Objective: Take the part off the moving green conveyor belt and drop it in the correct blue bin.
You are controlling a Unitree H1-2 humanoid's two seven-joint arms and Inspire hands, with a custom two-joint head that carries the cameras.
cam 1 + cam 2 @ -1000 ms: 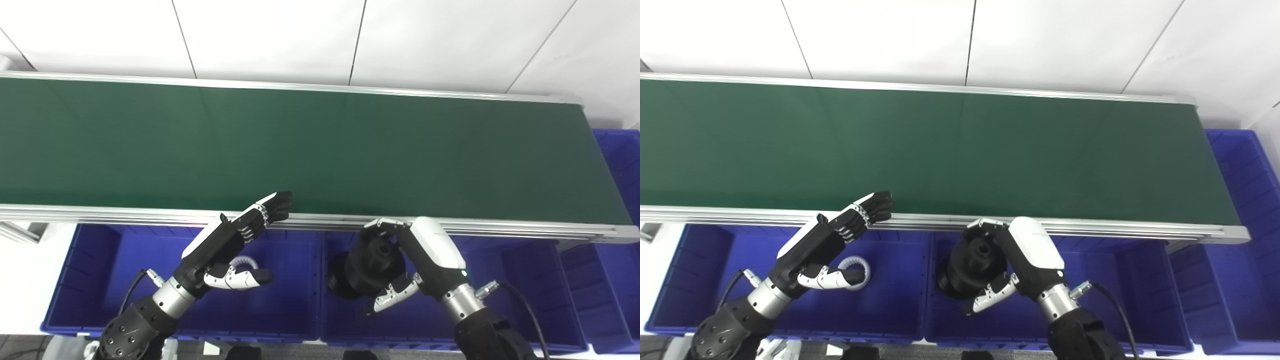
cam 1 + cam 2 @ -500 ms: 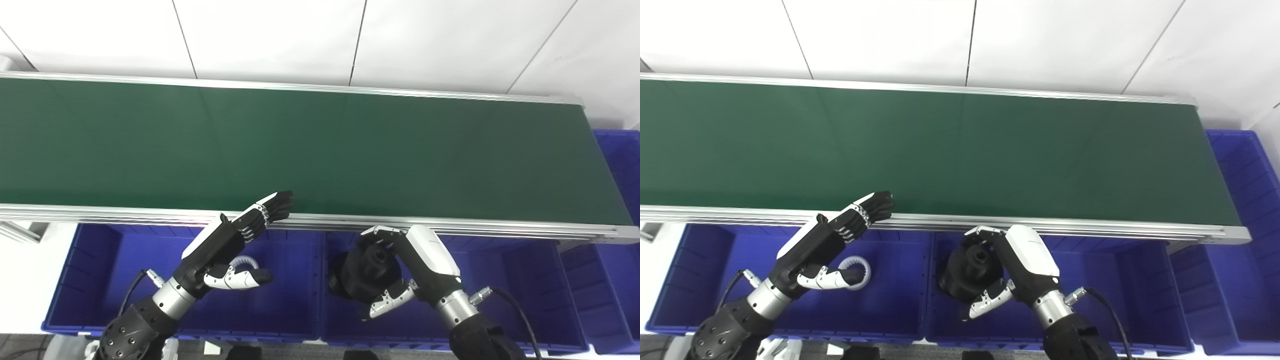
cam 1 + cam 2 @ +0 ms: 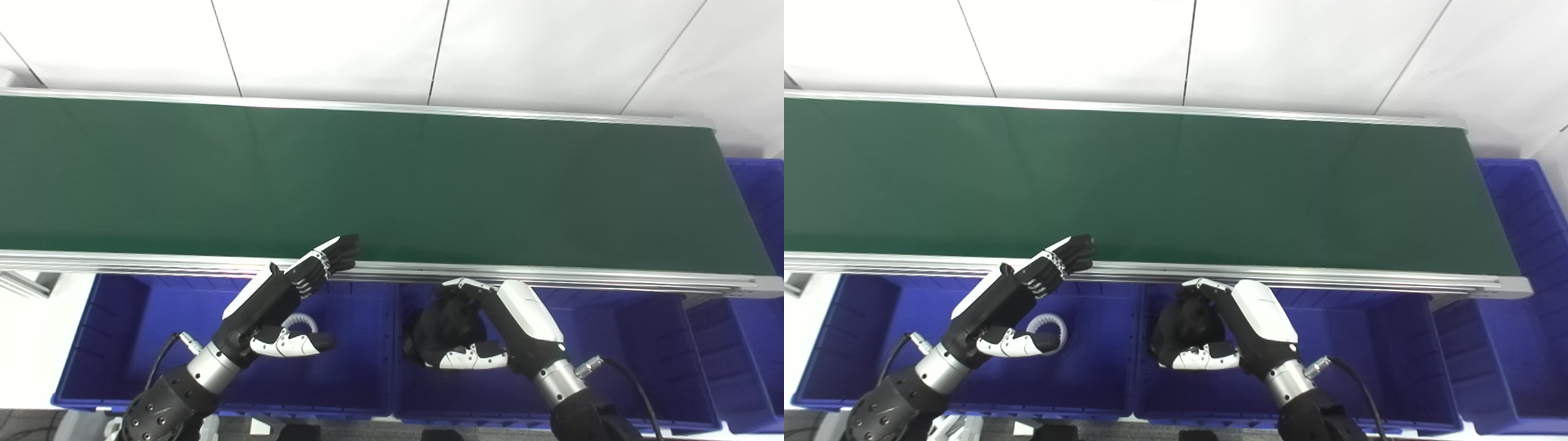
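A black round part (image 3: 440, 324) is low inside the middle blue bin (image 3: 618, 349), below my right hand (image 3: 514, 324). The hand's fingers (image 3: 467, 285) curve over the part's top, and its thumb (image 3: 471, 357) stretches out flat to the left in front of the part, off it. The hand looks open, with the part tipped and loose under it. My left hand (image 3: 275, 300) is open and empty, fingers straight, above the left blue bin (image 3: 116, 324), its fingertips at the conveyor's front rail. The green conveyor belt (image 3: 392, 184) carries nothing.
A white toothed ring (image 3: 1050, 329) lies in the left bin, partly behind my left thumb. A third blue bin (image 3: 1525, 208) stands past the belt's right end. The belt's aluminium front rail (image 3: 551, 280) runs just above my right hand, and my left hand's fingers reach across it.
My right hand has shifted a little over the middle bin. Its thumb has swung out flat to the left, and the black part has tipped and shifted left. The left hand has not moved.
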